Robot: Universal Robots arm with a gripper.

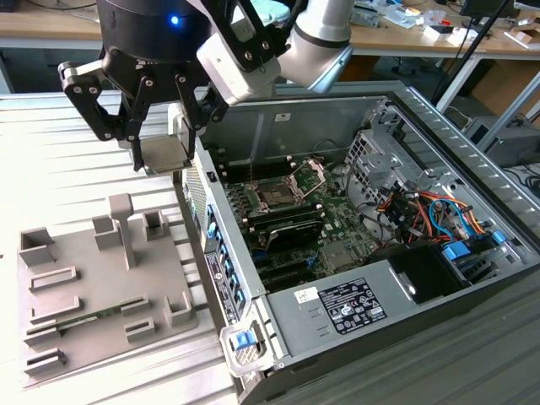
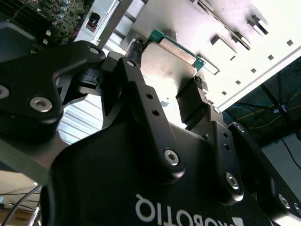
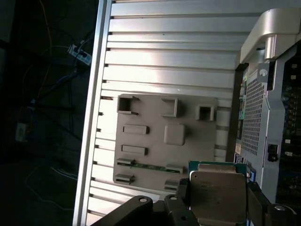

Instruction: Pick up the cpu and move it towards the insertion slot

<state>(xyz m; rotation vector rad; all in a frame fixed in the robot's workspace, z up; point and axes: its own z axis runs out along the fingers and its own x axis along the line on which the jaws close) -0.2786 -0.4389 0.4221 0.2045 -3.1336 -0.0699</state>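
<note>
My pincer [image 1: 164,142] clamps the cpu [image 1: 162,155] by its edges, seemingly level, in the exterior view's upper left. It is lifted clear of the grey tray [image 1: 84,291], with the insertion slot [image 1: 278,196] mid-frame, well apart.

Matte black pincer [image 1: 164,152], built of flat linked bars with rounded ends; silver pin heads [image 1: 74,87] at the joints in the exterior view; silver hex-socket screws [image 2: 171,157] and plain round bolts [image 2: 40,104] in the second wrist view; white lettering [image 2: 188,212] across the black base; black round wrist [image 1: 139,29] with a small blue light [image 1: 175,18]; white boxy block [image 1: 240,63] with rounded corners; smooth silver-grey arm [image 1: 322,34], tubular and thick.
</note>
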